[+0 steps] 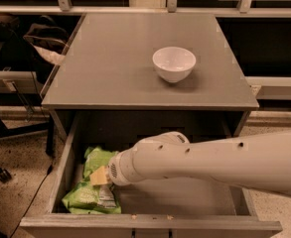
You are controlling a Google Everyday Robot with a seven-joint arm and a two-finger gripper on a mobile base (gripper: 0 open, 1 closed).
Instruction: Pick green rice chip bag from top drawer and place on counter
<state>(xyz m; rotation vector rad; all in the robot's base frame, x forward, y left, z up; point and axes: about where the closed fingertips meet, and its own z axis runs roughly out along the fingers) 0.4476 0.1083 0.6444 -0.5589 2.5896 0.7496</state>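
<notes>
The green rice chip bag [91,196] lies flat in the left front part of the open top drawer [150,226]. My white arm reaches in from the right, and the gripper [100,176] sits right over the middle of the bag, its tan fingertip touching or just above it. The arm's wrist hides part of the bag. The counter [120,68] above the drawer is flat and grey.
A white bowl [174,63] stands on the right middle of the counter. A dark bag and chair parts [40,38] sit on the left of the cabinet. Window frames run along the back.
</notes>
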